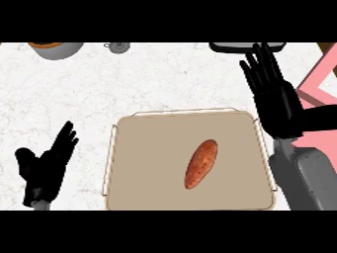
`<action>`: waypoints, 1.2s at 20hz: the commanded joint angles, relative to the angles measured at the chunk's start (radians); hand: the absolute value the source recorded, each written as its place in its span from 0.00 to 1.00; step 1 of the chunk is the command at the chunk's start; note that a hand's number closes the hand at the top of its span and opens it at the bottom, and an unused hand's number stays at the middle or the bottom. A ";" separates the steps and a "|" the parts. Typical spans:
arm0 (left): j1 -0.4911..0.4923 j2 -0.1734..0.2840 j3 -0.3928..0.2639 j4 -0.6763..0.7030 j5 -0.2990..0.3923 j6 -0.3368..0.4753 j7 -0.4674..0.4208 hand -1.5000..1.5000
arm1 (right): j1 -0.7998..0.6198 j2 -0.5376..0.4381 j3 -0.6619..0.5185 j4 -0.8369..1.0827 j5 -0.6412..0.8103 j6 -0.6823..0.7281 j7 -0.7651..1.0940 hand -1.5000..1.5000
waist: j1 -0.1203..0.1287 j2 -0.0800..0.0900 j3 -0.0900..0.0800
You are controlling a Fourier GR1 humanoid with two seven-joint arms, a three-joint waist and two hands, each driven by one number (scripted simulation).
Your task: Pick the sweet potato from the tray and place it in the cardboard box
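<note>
Right hand [276,101] first: the fingers are being held straight and spread wide, pointing up toward the far edge of the counter, and nothing is being gripped. The hand is being held just past the tray's right rim, not touching the sweet potato, with the thumb stuck out to the right over something pink. Its grey forearm [310,180] is being brought in from the lower right edge, alongside the tray.

Left hand [47,165]: fingers are also being kept straight and relaxed, pointing up and slightly right, nothing held. It's being rested on the left of the tray, near the bottom edge of the view.

The sweet potato [201,163] is lying in the tan tray [138,148], a bit right of centre, tilted with its upper end leaning right. Neither hand is touching it.

The pink box-like thing [331,74] is being shown at the right edge, only partly in view. At the far edge of the white marbled counter [91,94], a grey bowl [58,49], a small grey item [117,47] and a dark object [233,47] are being cut off by the frame.
</note>
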 commanded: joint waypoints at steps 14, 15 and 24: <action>-0.178 0.210 0.007 -0.092 -0.156 -0.154 -0.157 0.50 | 0.137 -0.524 0.205 -0.275 0.846 -0.287 0.373 0.00 | -0.121 -0.059 -0.009; -0.154 0.210 0.007 -0.088 -0.148 -0.173 -0.193 0.50 | 0.152 -0.561 0.230 -0.297 0.892 -0.258 0.401 0.00 | -0.106 -0.056 -0.010; -0.209 0.207 0.004 -0.074 -0.144 -0.226 -0.215 0.50 | 0.100 -0.643 0.435 -0.557 1.090 0.114 0.914 0.00 | -0.033 -0.035 -0.009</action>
